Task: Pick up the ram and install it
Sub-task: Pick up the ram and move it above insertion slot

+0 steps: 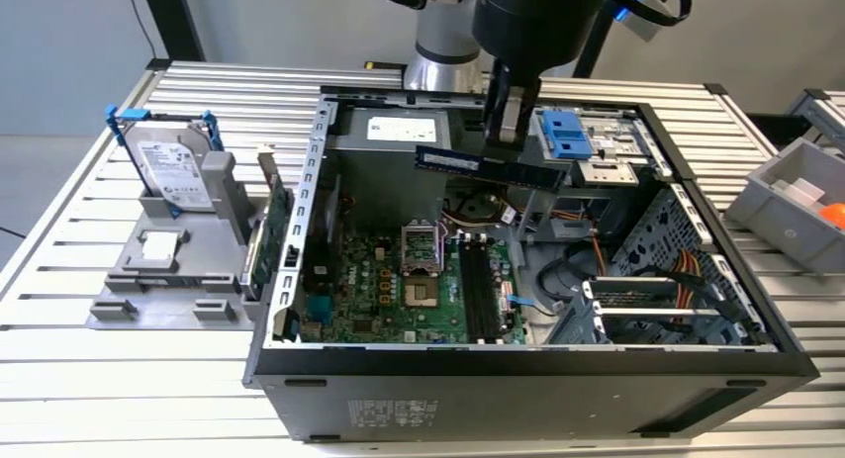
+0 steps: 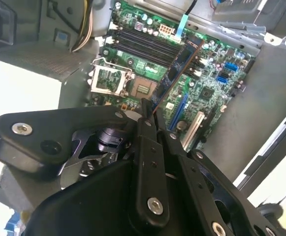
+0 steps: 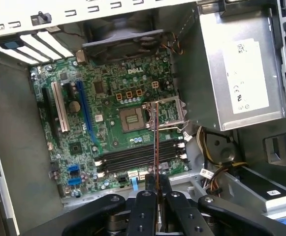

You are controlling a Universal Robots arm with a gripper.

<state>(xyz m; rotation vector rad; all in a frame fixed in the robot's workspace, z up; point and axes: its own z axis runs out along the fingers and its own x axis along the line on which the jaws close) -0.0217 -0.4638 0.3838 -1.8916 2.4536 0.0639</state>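
Note:
The ram (image 1: 486, 167) is a slim dark stick hanging level over the open computer case (image 1: 528, 364), above the board's back part. My gripper (image 1: 509, 143) is shut on its middle from above. In the second wrist view the ram (image 2: 174, 73) runs out from between the gripper's (image 2: 150, 117) black fingers, over the green motherboard (image 2: 209, 91). In the first wrist view the ram (image 3: 156, 142) shows edge-on as a thin line rising from the gripper (image 3: 157, 181). The black memory slots (image 1: 476, 290) (image 3: 135, 156) (image 2: 145, 42) lie below it on the board.
A silver hard drive in a blue frame (image 1: 172, 166) stands on a grey holder at the exterior view's left, with a green card (image 1: 271, 230) on edge beside the case. A grey bin (image 1: 793, 196) sits at the right. Cables (image 1: 660, 280) and a power supply (image 3: 236, 73) crowd the case.

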